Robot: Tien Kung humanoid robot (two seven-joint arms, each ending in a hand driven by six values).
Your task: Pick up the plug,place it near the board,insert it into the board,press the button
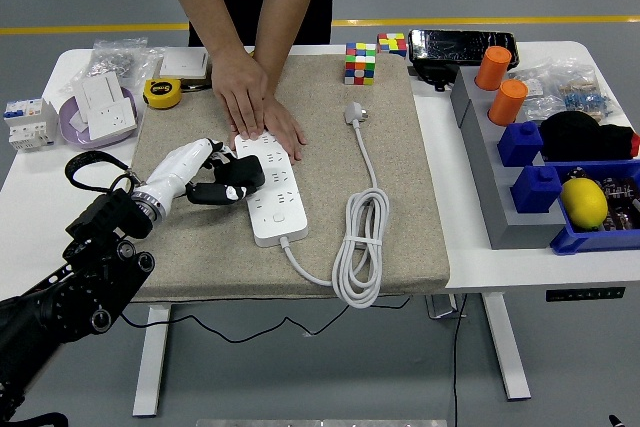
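My left hand [222, 175] is shut on a black plug [240, 178] and holds it at the left edge of the white power strip [275, 197], which lies on the beige mat [400, 197]. Whether the plug sits in a socket or only rests on the strip I cannot tell. A person at the far side presses both hands [255, 112] flat on the strip's far end. The strip's own white plug [354, 112] lies loose on the mat, and its cable is coiled [362, 247] to the right. The right arm is out of view.
Two Rubik's cubes [360, 63] stand at the mat's far edge. A yellow tape measure [162, 93] and white sockets in a bowl [100, 112] lie at the far left. Grey shelves on the right hold orange cups [493, 67], blue bins [540, 187] and a lemon [585, 203].
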